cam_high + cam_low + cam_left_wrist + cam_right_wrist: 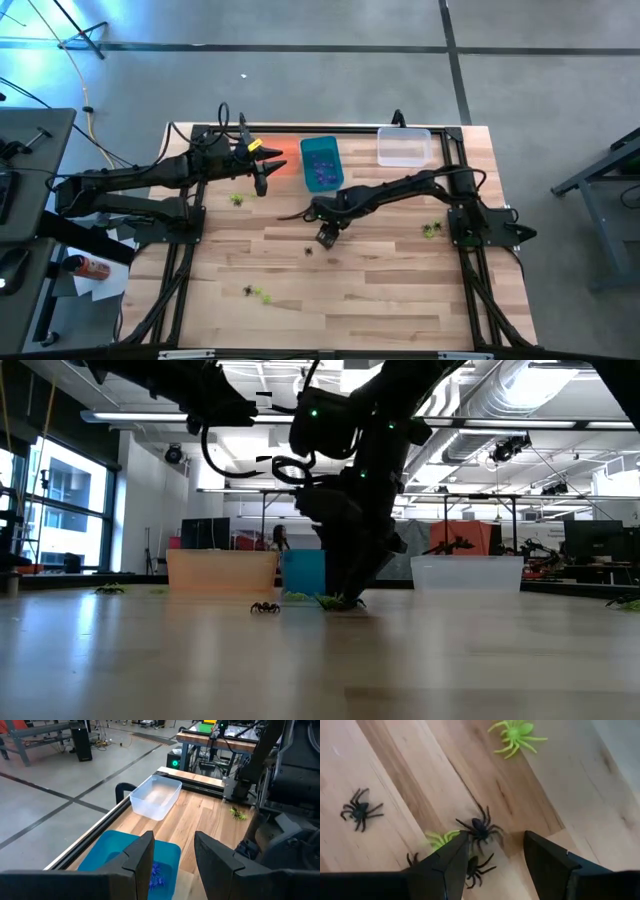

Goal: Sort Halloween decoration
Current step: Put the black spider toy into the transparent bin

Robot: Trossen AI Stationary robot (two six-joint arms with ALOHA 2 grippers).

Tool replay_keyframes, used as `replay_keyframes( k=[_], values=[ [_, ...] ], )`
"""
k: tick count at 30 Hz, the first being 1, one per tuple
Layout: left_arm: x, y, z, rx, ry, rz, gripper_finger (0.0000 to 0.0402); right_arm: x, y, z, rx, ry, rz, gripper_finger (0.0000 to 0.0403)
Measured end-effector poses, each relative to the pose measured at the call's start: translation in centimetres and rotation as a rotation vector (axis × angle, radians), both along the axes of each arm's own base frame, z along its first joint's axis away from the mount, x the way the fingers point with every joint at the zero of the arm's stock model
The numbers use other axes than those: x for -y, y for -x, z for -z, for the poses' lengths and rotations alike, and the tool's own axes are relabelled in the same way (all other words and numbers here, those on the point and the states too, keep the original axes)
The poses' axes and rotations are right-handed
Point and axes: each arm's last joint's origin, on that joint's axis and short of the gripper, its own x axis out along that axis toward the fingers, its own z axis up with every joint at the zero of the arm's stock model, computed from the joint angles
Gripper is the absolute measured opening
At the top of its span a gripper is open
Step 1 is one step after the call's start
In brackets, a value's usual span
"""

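Nearby, black spiders [479,827] crowd open right claw [492,857].

Black spiders [479,829] and green spiders [516,735] lying scattered on mid table, purple spiders [156,879] inside the teal bin [112,851]

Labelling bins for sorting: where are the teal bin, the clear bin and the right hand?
teal bin [321,146]: high view, its far rim.
clear bin [404,148]: high view, its floor.
right hand [327,237]: high view, between its fingertips.
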Motion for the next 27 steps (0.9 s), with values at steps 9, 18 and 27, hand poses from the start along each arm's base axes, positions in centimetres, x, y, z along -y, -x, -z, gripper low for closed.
replay_keyframes(
  k=[9, 18, 27],
  values=[
    [0.0, 0.0, 0.0, 0.000, 0.000, 0.000, 0.0127, -0.1, 0.1, 0.3, -0.013, 0.062, 0.051, 0.0096],
    [0.0, 0.0, 0.0, 0.008, 0.021, -0.007, 0.0127, 0.3, 1.0, -4.3, 0.086, 0.075, -0.122, 0.0022],
    [0.0, 0.1, 0.2, -0.013, 0.027, -0.007, 0.0127, 1.6, 3.6, -10.0, 0.161, 0.138, -0.253, 0.0002]
  ],
)
